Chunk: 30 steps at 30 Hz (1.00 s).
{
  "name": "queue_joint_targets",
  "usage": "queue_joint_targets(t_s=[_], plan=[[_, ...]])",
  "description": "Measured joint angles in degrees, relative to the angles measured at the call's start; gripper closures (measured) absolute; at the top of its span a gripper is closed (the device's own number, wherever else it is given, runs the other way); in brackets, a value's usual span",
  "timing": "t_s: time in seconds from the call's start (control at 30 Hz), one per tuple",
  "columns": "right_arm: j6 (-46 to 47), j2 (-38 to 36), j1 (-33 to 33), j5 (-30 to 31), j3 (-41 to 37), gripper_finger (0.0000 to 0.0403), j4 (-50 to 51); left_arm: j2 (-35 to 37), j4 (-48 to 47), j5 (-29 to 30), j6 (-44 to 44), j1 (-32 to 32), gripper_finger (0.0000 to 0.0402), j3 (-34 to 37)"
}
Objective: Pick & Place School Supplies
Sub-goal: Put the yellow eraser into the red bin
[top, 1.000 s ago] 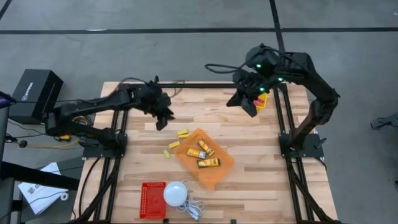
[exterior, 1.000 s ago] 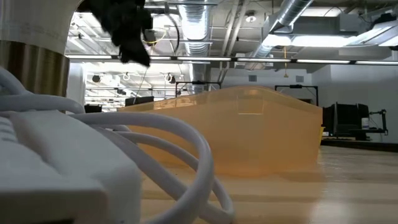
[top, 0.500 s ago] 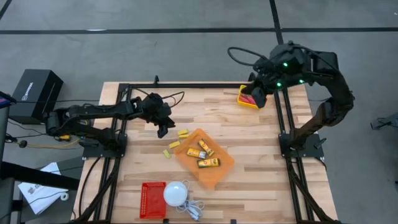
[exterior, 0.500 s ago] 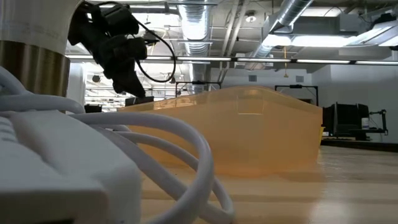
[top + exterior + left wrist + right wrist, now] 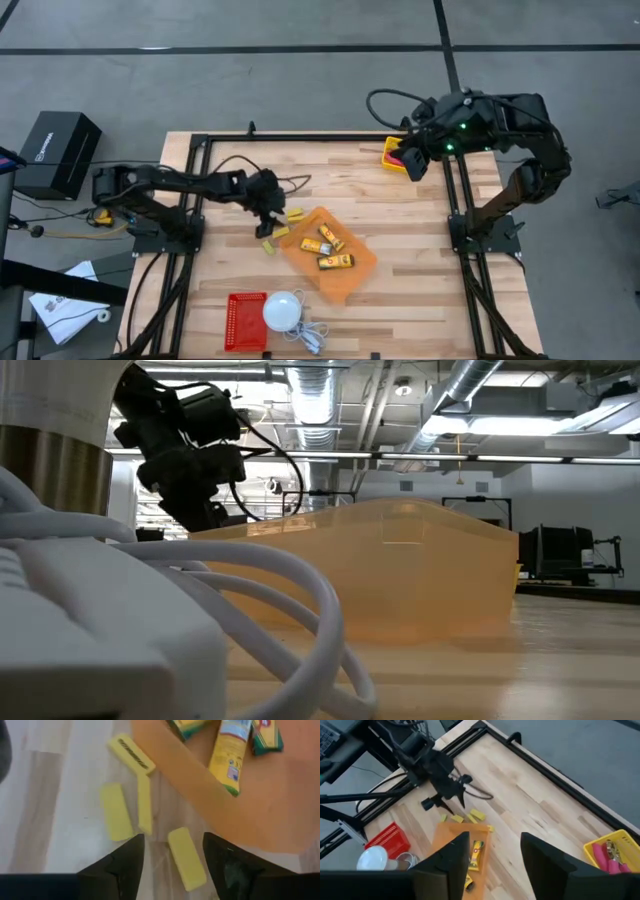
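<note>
Left gripper [image 5: 172,851], jaws spread and empty, hangs low over the yellow blocks [image 5: 186,858] lying on the table just left of the orange tray [image 5: 352,277]. Right gripper [image 5: 492,851], also open and empty, hovers above the yellow bin [image 5: 393,158] at the far right.

No text is legible. Dark print on one yellow block [image 5: 131,754], packet [image 5: 231,751] labelling, and a white logo on the black box [image 5: 44,152] cannot be read.
</note>
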<state>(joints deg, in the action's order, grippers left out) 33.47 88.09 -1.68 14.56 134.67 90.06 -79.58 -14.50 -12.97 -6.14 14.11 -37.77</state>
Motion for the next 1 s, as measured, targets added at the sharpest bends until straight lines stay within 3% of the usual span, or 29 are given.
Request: queue_joint_targets(t_s=[0.23, 0.6, 1.0], plan=[[-1.1, -0.2, 0.2, 1.0, 0.0, 0.0216, 0.0, -3.5, 2.0, 2.5, -1.1, -1.9, 0.0202, -1.6], [-2.6, -0.2, 0.2, 2.3, 0.0, 0.0235, 0.0, -10.5, 4.7, 2.6, -1.4, -1.7, 0.0215, -4.0], [-3.5, -0.2, 0.2, 2.5, 0.0, 0.0235, 0.0, -12.2, 7.0, 2.6, -2.2, -1.7, 0.0215, -4.3]])
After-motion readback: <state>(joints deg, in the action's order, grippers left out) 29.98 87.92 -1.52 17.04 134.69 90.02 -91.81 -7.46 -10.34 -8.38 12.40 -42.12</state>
